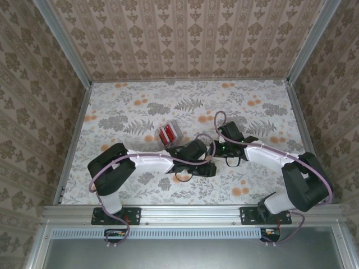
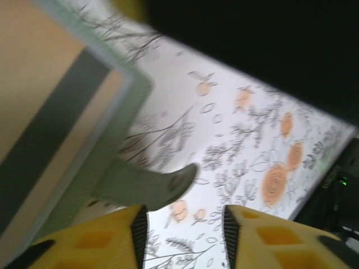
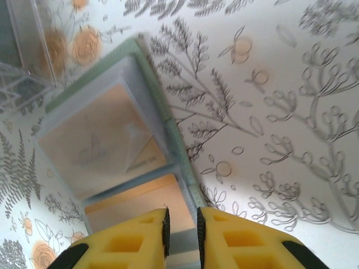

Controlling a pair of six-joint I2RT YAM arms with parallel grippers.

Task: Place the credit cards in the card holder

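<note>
The card holder (image 3: 90,81) lies open and flat on the floral table (image 1: 140,106) near its middle, under the spot where the two arms meet in the top view. In the right wrist view its grey-green rim frames pale clear sleeves. One tan-orange credit card (image 3: 95,140) sits behind the upper sleeve, and a second card (image 3: 140,202) of the same colour shows in the sleeve below it, nearer the camera. The right gripper (image 3: 182,221) is at the holder's near edge. Its yellow fingers are drawn almost together, and the holder's rim and lower sleeve run into the narrow slot between them, but they do not pinch the holder there. From the left wrist the holder (image 2: 120,117) fills the left side, very close and blurred: a tan face crossed by a dark band, bordered by the pale green rim. A soft grey-green flap (image 2: 151,185) curls out from it over the cloth. The left gripper (image 2: 184,224) hangs just beside that flap with its jaws spread apart; between them only the patterned cloth shows, and they hold nothing. A clear plastic box (image 3: 28,45) lies at the holder's far corner. In the top view a small red-and-white striped block (image 1: 168,133) rests to the left of the grippers. Patterned wallpaper panels (image 1: 185,39) enclose the table on three sides.
</note>
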